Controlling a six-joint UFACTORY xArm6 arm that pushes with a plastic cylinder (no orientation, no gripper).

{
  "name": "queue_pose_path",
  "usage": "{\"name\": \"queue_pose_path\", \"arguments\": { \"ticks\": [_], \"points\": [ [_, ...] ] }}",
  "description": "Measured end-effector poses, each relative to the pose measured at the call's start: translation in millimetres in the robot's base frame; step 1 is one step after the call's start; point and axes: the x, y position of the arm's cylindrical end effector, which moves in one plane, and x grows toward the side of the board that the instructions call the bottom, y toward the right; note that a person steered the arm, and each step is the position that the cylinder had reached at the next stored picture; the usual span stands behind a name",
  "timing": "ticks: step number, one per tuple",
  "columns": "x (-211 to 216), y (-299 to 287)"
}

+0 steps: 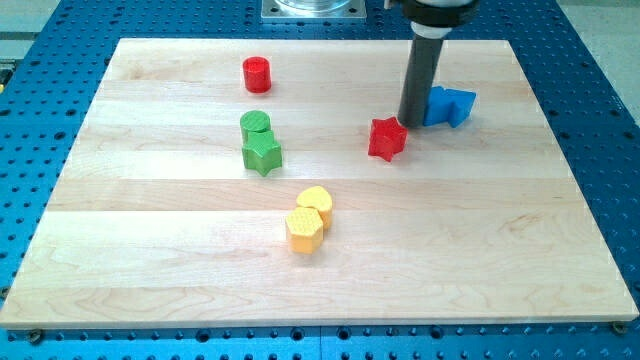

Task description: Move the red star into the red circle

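Right now my tip (414, 124) sits on the wooden board (480, 260) in the upper right part of the frame, wedged between two blocks. The red star (387, 138) lies just to the lower left of the tip, touching it or very nearly so. Two touching blue blocks (449, 105), the right one a triangle, are just to the right of the rod, the left one partly hidden behind it. The arm carries no claw, only a straight dark rod, so nothing about apart or together can be told.

The red circle (257, 74), a short round block, stands in the upper left part of the frame, well apart from the red star, with bare board between them.

Below the red circle, left of centre, a green round block (256, 124) and a green star (262, 154) sit touching each other, the round one nearer the top. Lower down, near the middle of the frame, a yellow heart touches a yellow hexagon (304, 230) that lies to its lower left.

Around the board runs a blue perforated table (590, 110)
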Motion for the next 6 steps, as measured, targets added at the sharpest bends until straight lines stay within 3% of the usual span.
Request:
{"name": "queue_pose_path", "arguments": {
  "ticks": [1, 3, 4, 6],
  "points": [
    [55.8, 4.9],
    [2.6, -116.2],
    [-37.9, -125.2],
    [-71.8, -130.2]
  ]
}}
